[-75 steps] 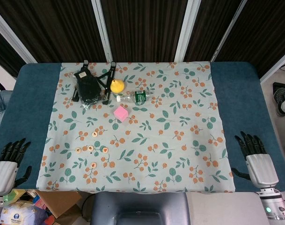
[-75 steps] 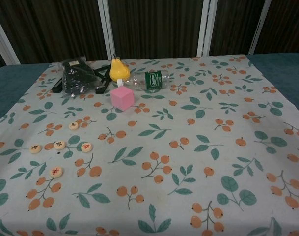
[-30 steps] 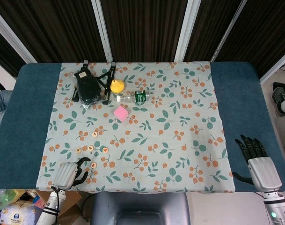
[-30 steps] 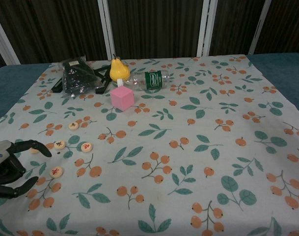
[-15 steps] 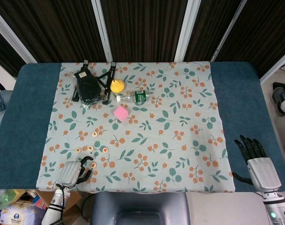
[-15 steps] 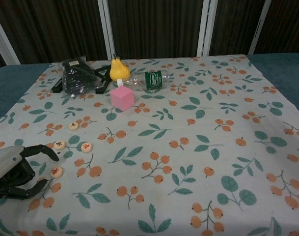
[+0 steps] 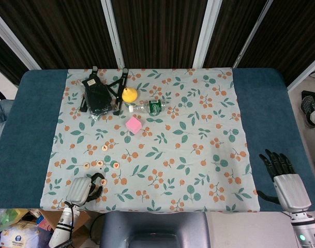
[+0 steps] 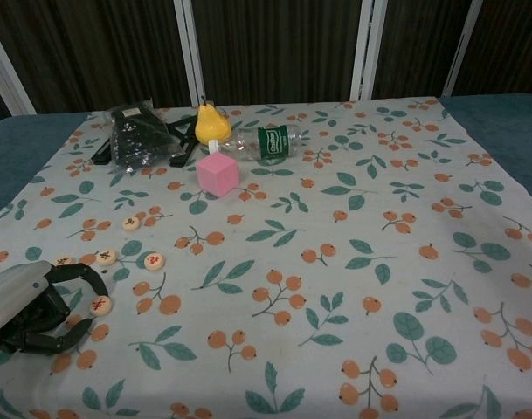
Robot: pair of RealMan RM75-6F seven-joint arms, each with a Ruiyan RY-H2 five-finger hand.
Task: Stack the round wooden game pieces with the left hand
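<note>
Several round wooden game pieces lie on the floral cloth at the front left. One lies furthest back, two are in a row, and one peeks out behind my left hand. The nearest piece lies flat between the curled fingertips of my left hand, which arcs around it without lifting it. My right hand hovers with spread fingers over the blue table at the front right, holding nothing.
At the back left are a black mesh bag on a stand, a yellow pear, a lying plastic bottle and a pink cube. The table's front edge runs just below my left hand.
My left hand came in from the left table edge onto the cloth and moved right, and its fingers now curl around the nearest piece. The right hand barely moved.
</note>
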